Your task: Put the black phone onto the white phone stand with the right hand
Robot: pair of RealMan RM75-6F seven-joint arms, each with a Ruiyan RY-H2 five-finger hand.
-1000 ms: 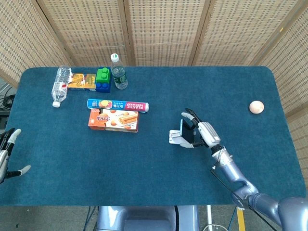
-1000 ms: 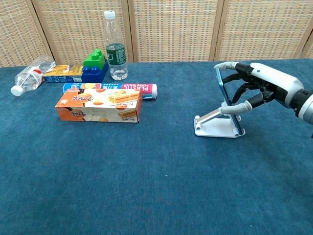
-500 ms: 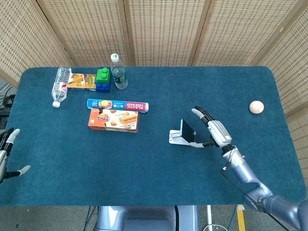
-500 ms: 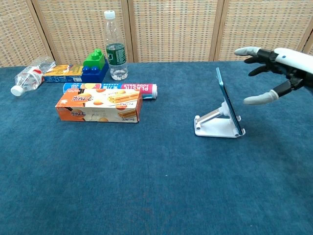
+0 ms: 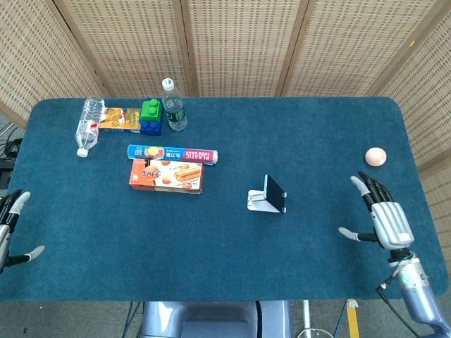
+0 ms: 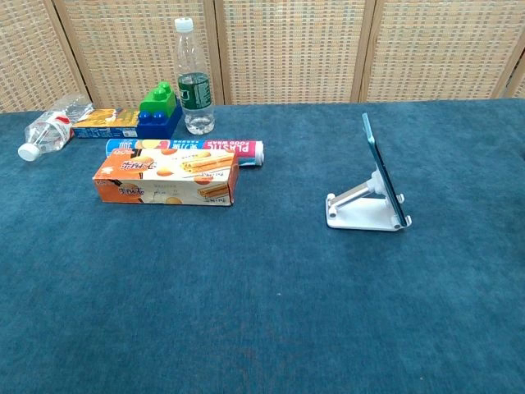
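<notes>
The black phone point(image 5: 275, 192) point(image 6: 384, 171) leans on the white phone stand point(image 5: 260, 201) point(image 6: 361, 210) in the middle right of the table, seen edge-on in the chest view. My right hand point(image 5: 381, 217) hovers near the table's right front edge, well away from the stand, fingers spread and holding nothing. It does not show in the chest view. My left hand point(image 5: 10, 227) sits at the far left edge of the head view, fingers apart and empty.
An orange biscuit box point(image 5: 166, 175) and a plastic wrap box point(image 5: 172, 153) lie at left centre. Behind them are a standing green-labelled bottle point(image 5: 173, 105), a green and blue block point(image 5: 150, 117), a lying bottle point(image 5: 87, 124) and a snack box point(image 5: 118, 119). A small ball point(image 5: 375, 156) rests near the right edge.
My right hand let go of the phone on the stand and drew back to the right front, leaving the chest view. The phone stays leaning on the stand.
</notes>
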